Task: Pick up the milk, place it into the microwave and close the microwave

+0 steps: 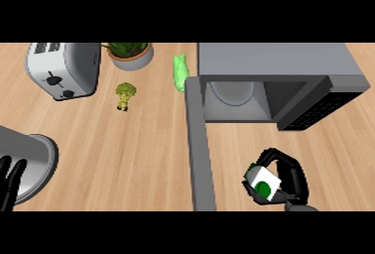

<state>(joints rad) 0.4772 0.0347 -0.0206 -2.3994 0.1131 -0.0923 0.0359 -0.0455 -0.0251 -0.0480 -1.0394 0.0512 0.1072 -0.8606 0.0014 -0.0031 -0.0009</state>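
**Milk in right hand, microwave door open**

Right hand (287, 182) sits low on the right side of the counter (147, 149), fingers curled round the milk (264, 184). Carton is white with a dark green patch facing up, tilted, mostly enclosed by the black fingers. It's in front of the microwave (293, 64), not inside yet.

Microwave is at the upper right. Door (199, 149) is swung fully open, running as a long grey bar from the microwave's left front corner down toward the view's lower edge. Cavity is exposed, round turntable (233, 92) visible inside. Dark control panel (319, 109) on the microwave's right side.

Milk and hand are right of the open door, near but apart from it.

Left hand (10, 181) is at the lower left edge, fingers straight and up, resting, holding nothing. It shows just beside a round metal pot (36, 158), partly overlapping it.

Other items, all left of the door: toaster (62, 69) upper left, potted plant (130, 53) next to it, broccoli (125, 94) below the plant, pale green object (179, 73) touching or just beside the microwave's left wall.
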